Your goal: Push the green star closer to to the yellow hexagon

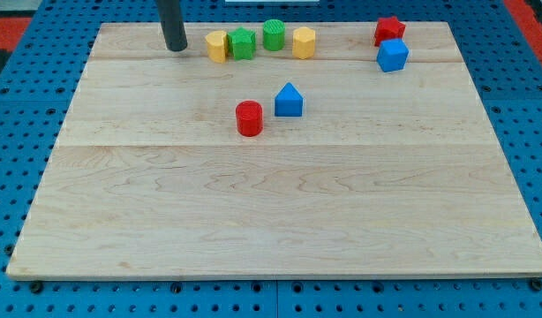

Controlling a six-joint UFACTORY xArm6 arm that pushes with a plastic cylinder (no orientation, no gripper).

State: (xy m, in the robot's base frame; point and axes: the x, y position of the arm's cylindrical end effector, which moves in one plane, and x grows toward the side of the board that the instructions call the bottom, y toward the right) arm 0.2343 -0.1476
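Observation:
The green star [243,43] sits near the view's top, touching a yellow block [217,45] on its left. A green cylinder [274,34] stands just to its right. The yellow hexagon [304,42] stands right of the cylinder, about a block's width from the star. My tip [175,48] rests on the board to the left of the yellow block, apart from it.
A red cylinder [249,118] and a blue block with a pointed top [289,101] sit near the board's middle. A red star [389,31] and a blue cube [393,56] sit at the top right. The wooden board [280,221] lies on a blue pegboard.

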